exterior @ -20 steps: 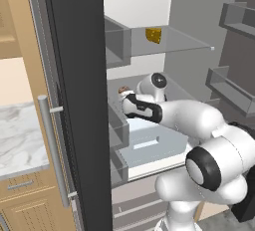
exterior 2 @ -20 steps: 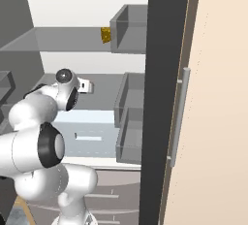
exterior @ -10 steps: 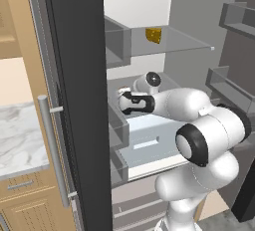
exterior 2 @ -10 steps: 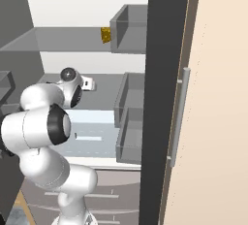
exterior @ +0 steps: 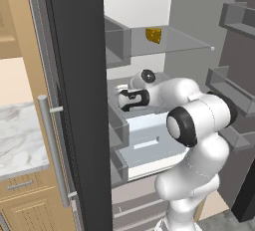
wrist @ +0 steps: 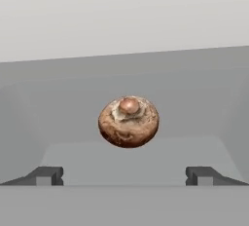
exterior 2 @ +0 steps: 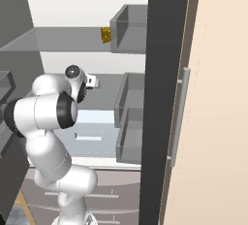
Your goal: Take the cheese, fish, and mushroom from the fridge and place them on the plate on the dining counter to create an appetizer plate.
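Mushroom (wrist: 129, 122) is seen dead ahead of the gripper (wrist: 124, 175), centred between the two finger tips and a little beyond them, with clear space on both sides; nothing is held. Jaws are spread wide, the tips standing well apart at either side of the hand view. The mushroom is lying on a grey shelf inside the fridge (exterior: 74, 100), tipped so that its stem stub and paler underside are turned toward the hand. Being nearly round, it offers no marked long axis, so jaw orientation is judged to matter little; what counts is that it lies straight along the approach line. In the left base view the gripper (exterior: 127, 99) is reached into the middle shelf level, above the pale drawer (exterior: 149, 143). The cheese (exterior: 153, 36) is seen on the shelf above the hand, well apart from it. A straight advance, then closing on the cap, is judged the next need; being rounded, the mushroom could roll if nudged.
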Controlling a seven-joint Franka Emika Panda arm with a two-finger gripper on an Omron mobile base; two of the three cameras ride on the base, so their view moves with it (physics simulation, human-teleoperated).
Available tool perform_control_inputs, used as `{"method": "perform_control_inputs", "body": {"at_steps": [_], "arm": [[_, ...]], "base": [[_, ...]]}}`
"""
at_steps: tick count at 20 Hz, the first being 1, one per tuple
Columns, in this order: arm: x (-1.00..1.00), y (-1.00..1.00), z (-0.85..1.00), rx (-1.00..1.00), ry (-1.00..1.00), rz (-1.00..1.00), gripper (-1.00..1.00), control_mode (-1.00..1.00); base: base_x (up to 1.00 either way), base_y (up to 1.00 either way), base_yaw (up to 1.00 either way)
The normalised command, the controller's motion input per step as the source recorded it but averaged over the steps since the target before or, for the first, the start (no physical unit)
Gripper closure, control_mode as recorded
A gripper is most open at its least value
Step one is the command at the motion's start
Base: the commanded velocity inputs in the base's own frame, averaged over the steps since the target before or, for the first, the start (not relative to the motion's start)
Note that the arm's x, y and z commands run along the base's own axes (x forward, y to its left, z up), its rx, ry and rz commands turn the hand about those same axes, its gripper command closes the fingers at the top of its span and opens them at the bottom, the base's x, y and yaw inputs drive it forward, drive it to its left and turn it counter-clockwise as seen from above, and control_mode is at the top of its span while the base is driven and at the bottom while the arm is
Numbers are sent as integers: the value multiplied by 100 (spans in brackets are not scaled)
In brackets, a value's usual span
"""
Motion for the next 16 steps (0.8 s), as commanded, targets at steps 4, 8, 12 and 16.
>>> {"method": "perform_control_inputs", "body": {"at_steps": [4,8,12,16], "arm": [[34,0,-39,0,0,-3,-100,-100],[38,0,-43,0,-2,-2,-100,-100],[49,0,-7,0,0,-4,-100,-100],[51,0,0,0,0,-5,-100,-100]], "base": [[0,0,0],[0,0,0],[0,0,0],[0,0,0]]}}
